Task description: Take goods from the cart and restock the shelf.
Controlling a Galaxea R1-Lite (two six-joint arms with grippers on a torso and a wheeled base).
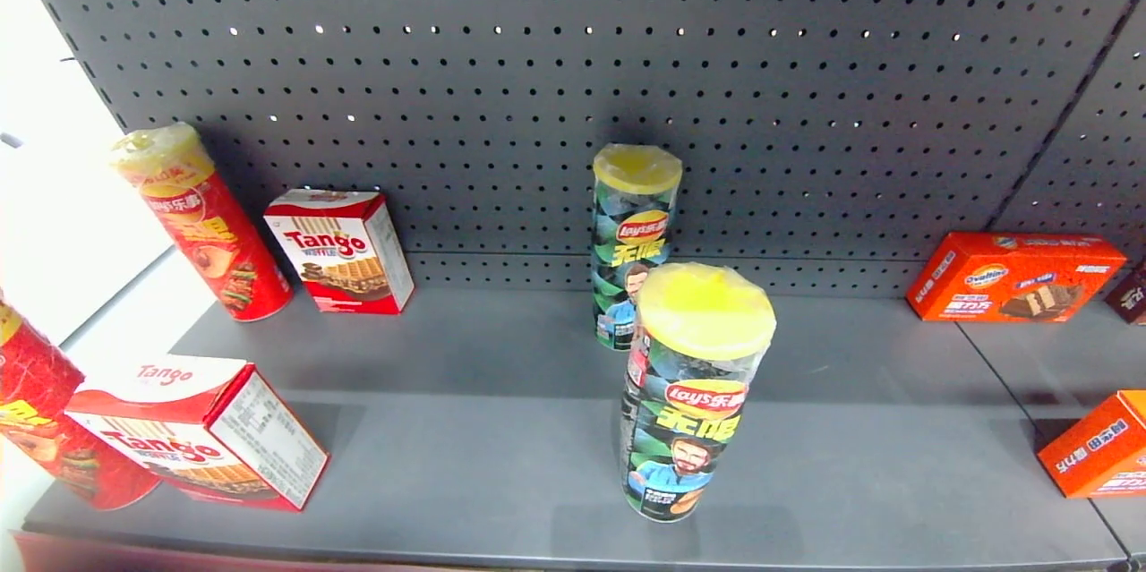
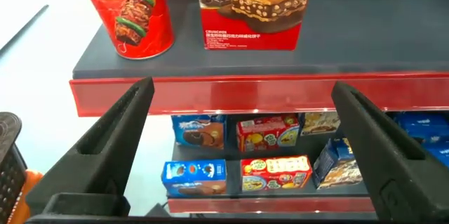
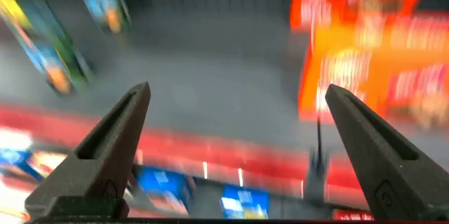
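My left end effector (image 2: 242,87) and right end effector (image 3: 236,89) gape wide, empty; a green cylindrical chip tube with yellow lid (image 1: 685,393) stands lower centre of the head view on the grey metal shelf (image 1: 448,429)

On the grey shelf (image 1: 501,429) I saw a green chip can (image 1: 689,411) upright near the front edge, yellow lid on, and a second can (image 1: 634,250) behind it. Red cans (image 1: 210,232) and wafer boxes (image 1: 345,250) stood left, orange boxes (image 1: 1012,277) right.

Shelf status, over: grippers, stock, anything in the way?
Left gripper open, empty. Right gripper open, empty. Green chip cans upright, middle of shelf. Orange boxes at right.
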